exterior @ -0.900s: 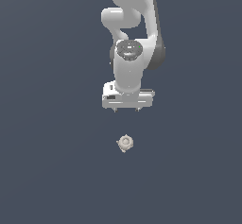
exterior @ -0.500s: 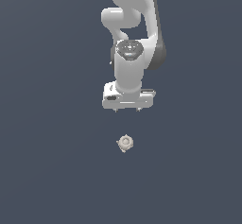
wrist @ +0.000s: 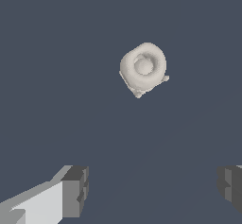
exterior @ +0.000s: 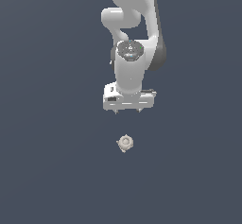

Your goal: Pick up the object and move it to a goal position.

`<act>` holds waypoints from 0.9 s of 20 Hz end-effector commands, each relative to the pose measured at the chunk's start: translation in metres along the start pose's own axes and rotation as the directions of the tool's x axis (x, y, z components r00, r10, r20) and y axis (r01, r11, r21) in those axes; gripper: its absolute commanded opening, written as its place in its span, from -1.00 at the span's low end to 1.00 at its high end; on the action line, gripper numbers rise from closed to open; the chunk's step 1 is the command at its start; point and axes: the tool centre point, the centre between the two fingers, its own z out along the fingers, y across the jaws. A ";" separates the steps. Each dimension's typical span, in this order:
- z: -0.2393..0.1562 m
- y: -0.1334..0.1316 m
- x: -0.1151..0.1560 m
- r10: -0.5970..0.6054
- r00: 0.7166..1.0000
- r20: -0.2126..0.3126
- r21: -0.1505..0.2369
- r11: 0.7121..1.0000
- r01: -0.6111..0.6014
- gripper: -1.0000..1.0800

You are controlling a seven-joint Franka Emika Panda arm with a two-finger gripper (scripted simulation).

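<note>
gripper (exterior: 128,110) hangs with jaws wide apart and empty, clear of the object (exterior: 125,143).

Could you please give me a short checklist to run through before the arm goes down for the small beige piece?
1. Gripper open: ok, fingers stand wide apart in the wrist view.
2. Gripper empty: ok.
3. Object lying free on the dark surface: ok.
4. Object between the fingers: not ok; in the wrist view it sits ahead of them.
5. Nothing else near the object: ok.
6. Goal position marked: cannot tell, none shows.
</note>
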 end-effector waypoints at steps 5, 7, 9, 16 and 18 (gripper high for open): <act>0.007 0.001 0.013 -0.072 0.997 -0.002 -0.006 0.997 0.072 0.92; 0.011 0.002 0.020 -0.107 0.994 -0.003 -0.009 0.994 0.107 0.92; 0.015 0.003 0.027 -0.147 0.989 -0.004 -0.012 0.989 0.147 0.92; 0.037 0.007 0.058 -0.325 0.946 -0.008 -0.023 0.946 0.325 0.92; 0.044 0.009 0.066 -0.371 0.928 -0.009 -0.025 0.928 0.371 0.92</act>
